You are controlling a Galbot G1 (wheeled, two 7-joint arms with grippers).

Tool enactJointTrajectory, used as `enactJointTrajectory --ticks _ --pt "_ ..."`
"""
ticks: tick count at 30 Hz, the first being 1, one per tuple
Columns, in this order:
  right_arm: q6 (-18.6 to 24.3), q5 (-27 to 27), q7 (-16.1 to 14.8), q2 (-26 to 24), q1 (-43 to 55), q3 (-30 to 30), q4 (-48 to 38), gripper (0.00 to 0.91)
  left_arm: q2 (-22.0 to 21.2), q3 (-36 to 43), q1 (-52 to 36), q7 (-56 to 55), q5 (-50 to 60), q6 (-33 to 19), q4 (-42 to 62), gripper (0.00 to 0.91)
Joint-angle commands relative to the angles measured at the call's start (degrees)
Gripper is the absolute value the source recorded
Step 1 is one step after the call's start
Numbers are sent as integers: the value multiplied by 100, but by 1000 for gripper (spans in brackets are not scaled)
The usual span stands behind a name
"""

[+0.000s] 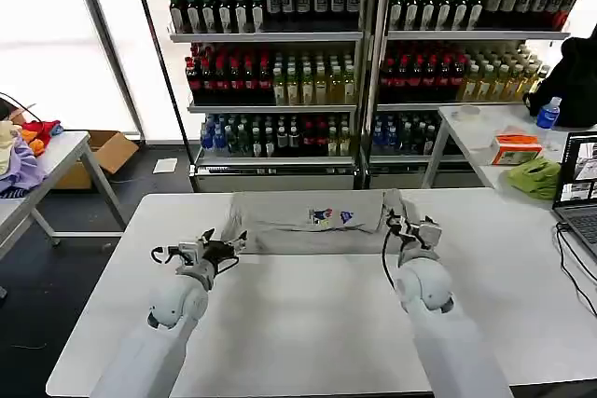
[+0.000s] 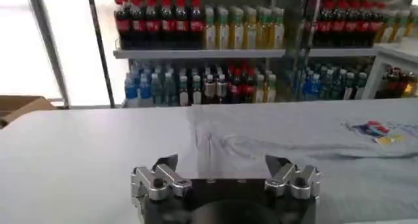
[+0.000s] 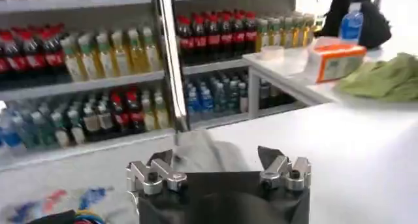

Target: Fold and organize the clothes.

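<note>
A light grey T-shirt (image 1: 308, 219) lies as a wide band at the far middle of the white table (image 1: 308, 323), its small multicoloured print (image 1: 328, 216) facing up. My left gripper (image 1: 231, 247) hovers open just short of the shirt's near left corner. In the left wrist view this gripper (image 2: 222, 163) has nothing between its fingers, with the shirt (image 2: 294, 137) spread ahead of it. My right gripper (image 1: 405, 223) is open at the shirt's raised right end. In the right wrist view the bunched grey cloth (image 3: 202, 150) sits just beyond the open gripper (image 3: 215, 157).
Drink shelves (image 1: 364, 62) stand behind the table. A side table at right holds a lime-green cloth (image 1: 534, 177), an orange box (image 1: 515, 148) and a laptop (image 1: 578, 184). A table at left carries coloured fabrics (image 1: 20, 160); a cardboard box (image 1: 110, 149) sits on the floor.
</note>
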Motion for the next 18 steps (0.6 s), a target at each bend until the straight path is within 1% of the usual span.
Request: enactJointTrajectory --ticks 1,6,15,16,17,18 --pt "-250 -252 -120 -410 -535 48 297 907 29 -17 90 -9 36 21 -74 907" --pt "-245 -199 -179 -299 -520 112 76 907 71 -60 51 -11 28 22 -8 907" --pt "-240 -188 -280 -127 -318 81 -341 907 16 -133 -38 11 41 -19 348 907" --pt "-240 -186 -310 -108 -291 70 -396 907 16 -140 -42 14 40 -28 372 867" --pt "-240 -186 -316 -92 -273 58 -426 897 15 -147 -44 25 50 -33 391 715" --pt "-240 -190 -323 -71 -264 50 -454 826 16 -147 -42 33 64 -38 405 443"
